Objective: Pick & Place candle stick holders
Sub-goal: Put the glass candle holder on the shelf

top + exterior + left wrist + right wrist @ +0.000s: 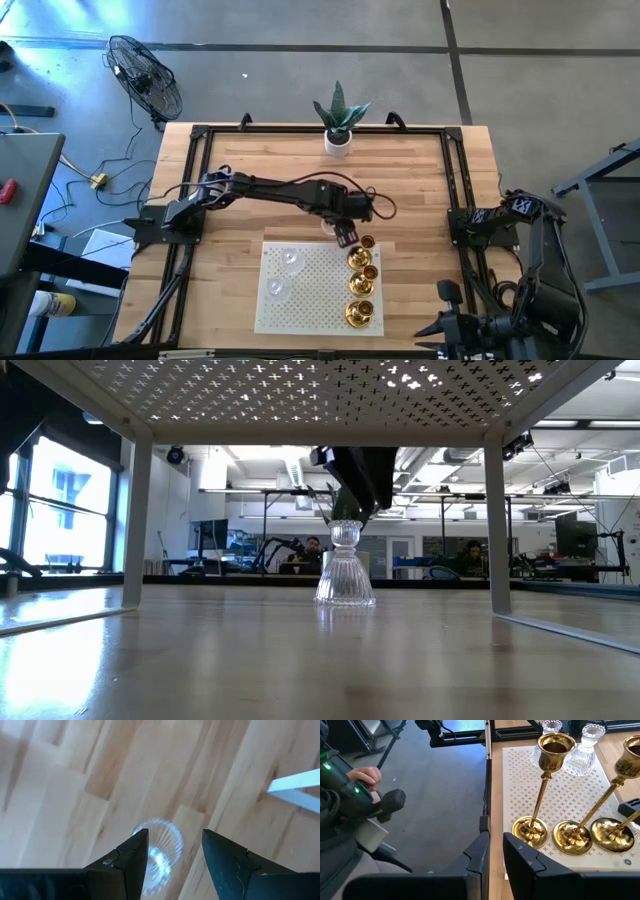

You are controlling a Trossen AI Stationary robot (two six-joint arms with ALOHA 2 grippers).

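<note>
Glass candle holder (345,575): clear, ribbed skirt with a narrow neck, upright on the wooden tabletop (240,260) just past the far edge of the white perforated stand (300,300). In the low view it shows beneath the stand's top, between its legs. In the left wrist view it sits between and below the two fingers.

Left gripper (347,237): arm reaches from the left side across the tabletop to the middle, gripper directly over the glass candle holder. Fingers (130,857) part open, one on each side of the glass; whether they touch it cannot be told.

Two more glass candle holders (291,259) (277,289): upright on the left half of the stand's top.

Brass candle holders (361,285): shiny gold, round bases and thin stems, standing in a row along the right edge of the stand. The right wrist view shows three bases side by side (570,835).

Right gripper (496,851): parked off the tabletop's right near corner, fingers narrow with a small gap, nothing between them.

Potted plant (339,122): white pot, green leaves, at the far edge of the tabletop.

Person's hand (364,779): on a dark handle, beyond the tabletop, seen in the right wrist view.

Fan (145,75): on the floor, beyond the far left corner.
</note>
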